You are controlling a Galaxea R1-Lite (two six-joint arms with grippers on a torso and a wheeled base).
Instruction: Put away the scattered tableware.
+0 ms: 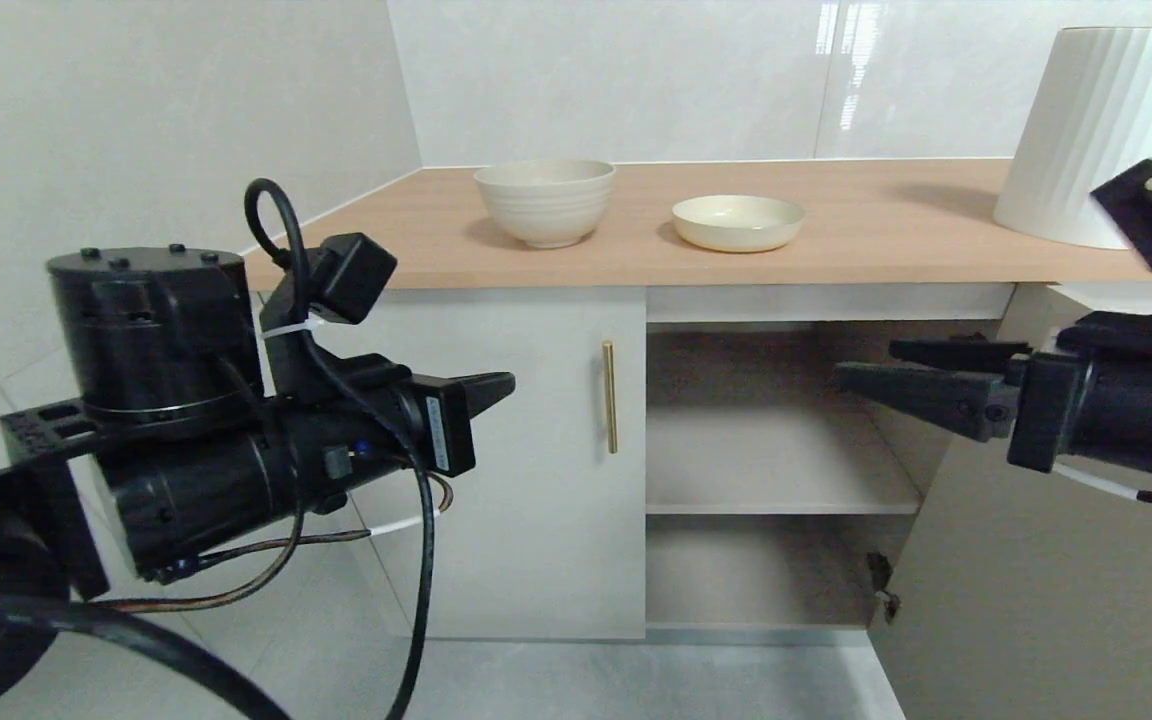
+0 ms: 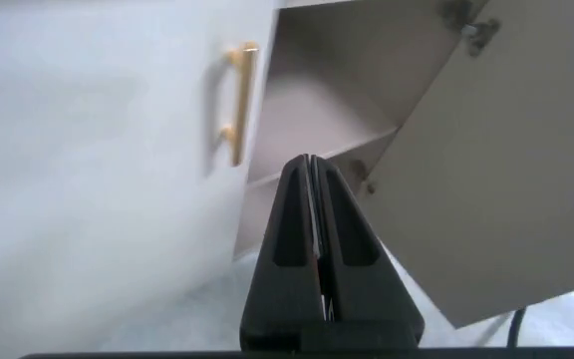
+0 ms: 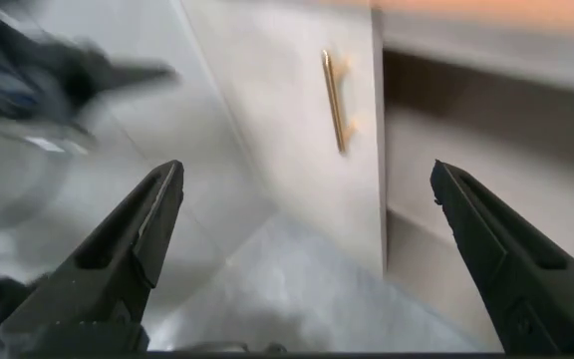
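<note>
One bowl (image 1: 545, 202) and one dish (image 1: 737, 221) sit apart on the counter (image 1: 876, 245), the bowl nearer its left back corner and the dish near the middle. One white ribbed bin (image 1: 1096, 130) stands at the counter's right end. Below, one door (image 1: 526, 480) with one gold handle (image 1: 610, 396) is closed; one door (image 1: 1036, 600) is swung wide beside one shelf (image 1: 776, 480). The left gripper (image 1: 496, 385) is level before the closed door, fingers pressed together. The right gripper (image 1: 864, 362) is level before the shelf, jaws spread wide
</note>
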